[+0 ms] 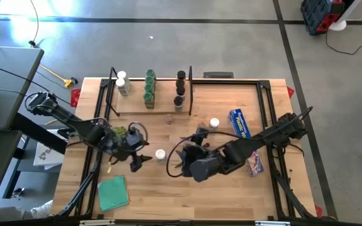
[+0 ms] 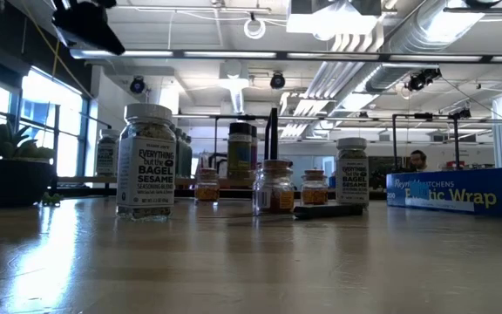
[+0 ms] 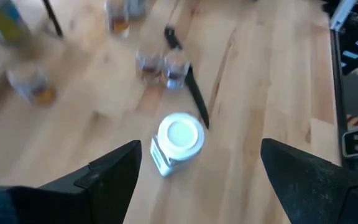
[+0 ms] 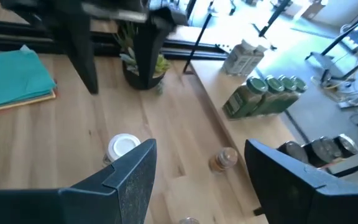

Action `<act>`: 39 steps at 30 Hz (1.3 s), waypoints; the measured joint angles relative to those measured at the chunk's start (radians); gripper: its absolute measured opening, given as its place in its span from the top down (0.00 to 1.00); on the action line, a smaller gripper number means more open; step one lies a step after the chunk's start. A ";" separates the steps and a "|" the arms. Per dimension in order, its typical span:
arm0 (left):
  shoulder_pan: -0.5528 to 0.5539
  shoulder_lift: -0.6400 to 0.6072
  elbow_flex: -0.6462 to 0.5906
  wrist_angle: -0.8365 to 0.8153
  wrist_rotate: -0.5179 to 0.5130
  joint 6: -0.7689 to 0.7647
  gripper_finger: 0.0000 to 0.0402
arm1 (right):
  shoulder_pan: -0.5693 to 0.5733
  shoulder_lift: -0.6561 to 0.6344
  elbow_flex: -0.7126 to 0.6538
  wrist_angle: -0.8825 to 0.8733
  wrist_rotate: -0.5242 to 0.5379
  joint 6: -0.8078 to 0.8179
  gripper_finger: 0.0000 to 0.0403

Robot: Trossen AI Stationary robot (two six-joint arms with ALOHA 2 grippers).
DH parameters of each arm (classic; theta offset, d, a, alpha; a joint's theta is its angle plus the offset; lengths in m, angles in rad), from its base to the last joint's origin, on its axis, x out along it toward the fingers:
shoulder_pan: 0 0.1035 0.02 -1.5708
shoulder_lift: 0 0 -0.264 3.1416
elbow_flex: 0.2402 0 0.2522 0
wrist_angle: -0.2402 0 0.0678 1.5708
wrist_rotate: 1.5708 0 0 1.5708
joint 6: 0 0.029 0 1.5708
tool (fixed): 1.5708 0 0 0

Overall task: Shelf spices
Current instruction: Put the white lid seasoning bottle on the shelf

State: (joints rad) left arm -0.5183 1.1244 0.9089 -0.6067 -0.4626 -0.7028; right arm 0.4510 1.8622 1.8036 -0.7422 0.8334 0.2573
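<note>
The shelf is a pale plank at the table's far side, with black rods at its ends. On it stand white-capped jars, green-capped jars and black-capped jars. Loose jars stand upright on the table: a white-capped one, another white-capped one and three small clear ones. My left gripper is open, just left of the nearest white-capped jar. My right gripper is open, just right of that jar.
A long blue wrap box lies right of the loose jars. A dark-handled knife lies near the small jars. A potted plant and a teal cloth sit on the left side.
</note>
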 joint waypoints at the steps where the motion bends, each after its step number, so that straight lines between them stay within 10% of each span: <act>1: 0.020 0.012 0.000 0.000 0.029 -0.032 0.19 | 0.006 0.000 0.003 -0.001 0.009 -0.004 0.41; 11: 0.202 0.089 0.021 -0.031 0.276 -0.063 0.19 | 0.007 0.001 0.027 -0.003 0.028 -0.012 0.41; 25: 0.265 0.264 0.259 -0.406 0.325 -0.055 0.19 | 0.003 0.002 0.027 -0.088 0.031 0.080 0.41; 39: 0.320 0.310 0.260 -0.376 0.401 -0.036 0.19 | -0.015 0.004 -0.019 -0.106 0.026 0.110 0.41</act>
State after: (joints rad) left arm -0.1980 1.4345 1.1687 -0.9832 -0.0616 -0.7387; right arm 0.4364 1.8660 1.7847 -0.8478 0.8589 0.3670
